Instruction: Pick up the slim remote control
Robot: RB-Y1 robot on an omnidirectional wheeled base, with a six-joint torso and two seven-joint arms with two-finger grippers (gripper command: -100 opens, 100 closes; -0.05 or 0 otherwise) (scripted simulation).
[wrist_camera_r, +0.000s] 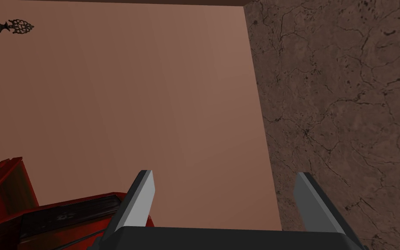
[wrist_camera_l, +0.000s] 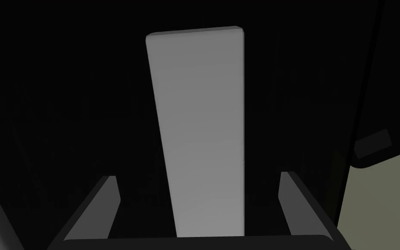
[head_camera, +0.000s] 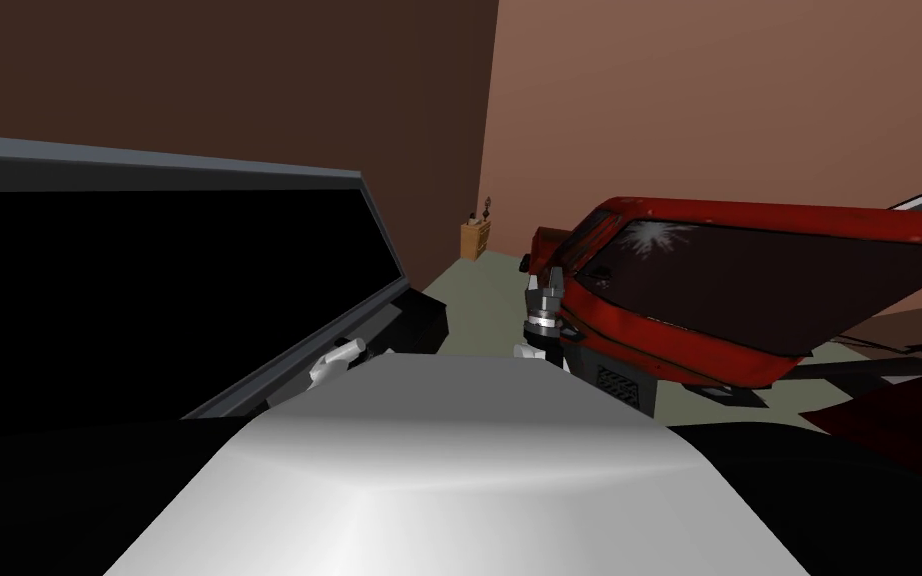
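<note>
**Head camera:** mounted high, aimed forward and slightly down. It covers a black, grey-framed screen (head_camera: pixel 149 300) on the left, a red cabinet (head_camera: pixel 709 290) on the right and the olive floor (head_camera: pixel 469 285) between them.

**Left wrist camera:** looks along the left end effector (wrist_camera_l: pixel 198 175), very near a dark surface, with the slim remote control (wrist_camera_l: pixel 199 130) lengthwise on its axis. It shares the floor with the head view.

**Right wrist camera:** looks along the right end effector (wrist_camera_r: pixel 225 172) at the pinkish-brown wall (wrist_camera_r: pixel 129 95). It shares the wall and cabinet with the head view.
</note>
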